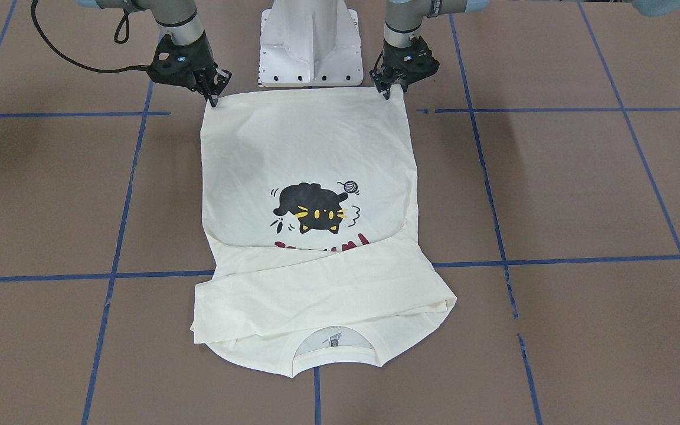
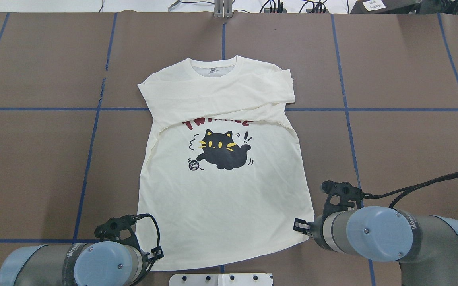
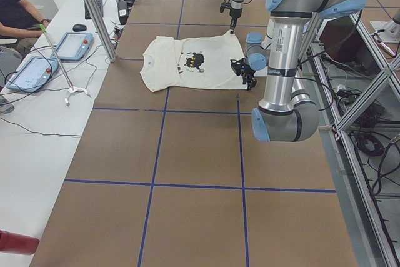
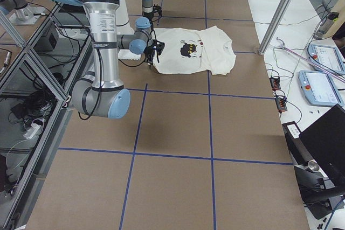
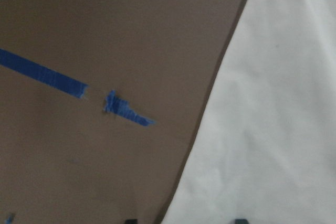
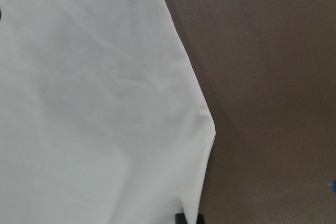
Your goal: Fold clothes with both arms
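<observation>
My left gripper [image 1: 393, 90] is open at the near left corner of the T-shirt [image 2: 221, 190]. It lies flat, cat side up, collar far. My right gripper [image 1: 215, 97] is at its near right corner; that one is closed on the cloth.

table [image 1: 600, 189]: brown, blue tape grid [image 1: 558, 260] | side bench [image 3: 31, 167]: white, two pendants [image 3: 73, 45] | aluminium post [image 3: 94, 10]
</observation>
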You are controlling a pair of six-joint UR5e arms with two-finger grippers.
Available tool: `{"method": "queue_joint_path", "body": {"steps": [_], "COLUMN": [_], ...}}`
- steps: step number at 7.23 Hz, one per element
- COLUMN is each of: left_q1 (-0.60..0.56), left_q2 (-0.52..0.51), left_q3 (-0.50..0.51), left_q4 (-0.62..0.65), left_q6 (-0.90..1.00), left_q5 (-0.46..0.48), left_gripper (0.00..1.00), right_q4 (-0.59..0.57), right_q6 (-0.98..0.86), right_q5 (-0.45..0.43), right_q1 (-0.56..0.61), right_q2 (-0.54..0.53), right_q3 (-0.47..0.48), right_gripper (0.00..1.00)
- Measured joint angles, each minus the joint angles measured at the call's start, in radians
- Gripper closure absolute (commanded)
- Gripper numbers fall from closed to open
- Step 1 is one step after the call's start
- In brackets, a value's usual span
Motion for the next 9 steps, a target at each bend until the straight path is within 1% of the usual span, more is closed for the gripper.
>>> {"method": "queue_joint_path", "body": {"steps": [1,3,4,7,9], "left_q1": [0.0,0.0,0.0,-0.013,-0.032], "left_q2": [-0.001,-0.004,-0.006,-0.006,0.006], "left_q3": [0.0,-0.006,-0.009,-0.052,-0.105], "left_q4": [0.001,0.0,0.0,0.004,0.021], "left_q6": [-0.005,-0.009,-0.009,0.002,0.038], "left_q5": [0.0,0.0,0.001,0.002,0.001], "left_gripper": [0.78,0.94,1.0,1.0,1.0], "right_q4": [0.0,0.0,0.0,0.0,-0.001], "right_q6": [0.0,0.0,-0.001,-0.002,-0.002], "right_q5": [0.0,0.002,0.003,0.007,0.064], "right_q1": [0.0,0.001,0.002,0.008,0.045], "right_q2": [0.0,0.0,0.0,-0.001,-0.01], "right_q3": [0.0,0.0,0.0,0.005,0.036], "right_gripper": [1.0,1.0,1.0,1.0,1.0]}}
